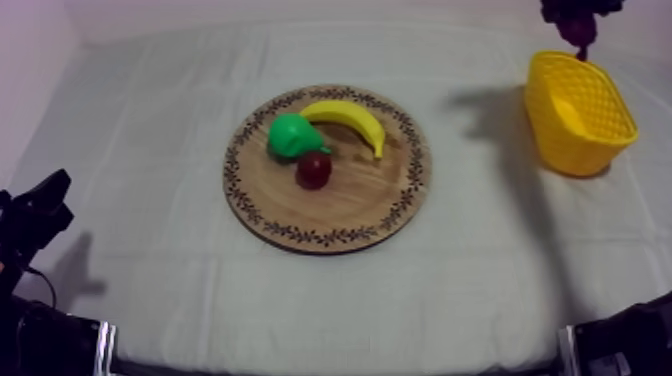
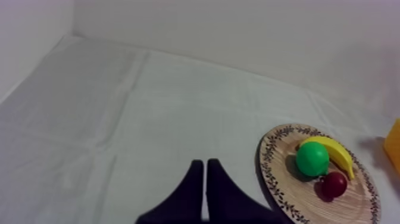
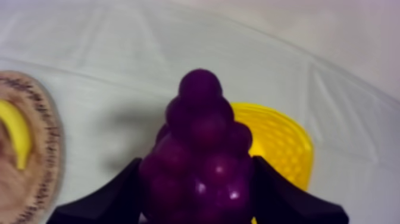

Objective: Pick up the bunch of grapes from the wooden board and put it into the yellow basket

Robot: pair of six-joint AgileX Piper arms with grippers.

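Holding the purple bunch of toy grapes (image 3: 201, 137) clamped between its jaws, the right gripper (image 3: 199, 193) hangs above the yellow lattice basket (image 1: 590, 115) at far right; transport judged near complete; next, lower and release

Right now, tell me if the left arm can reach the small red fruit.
Probably yes: only bare cloth separates the left pincer from the wooden board, and nothing covers the small red fruit.

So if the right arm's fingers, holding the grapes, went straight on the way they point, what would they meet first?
Probably the yellow basket, just beyond the grapes; how far off is hard to judge.
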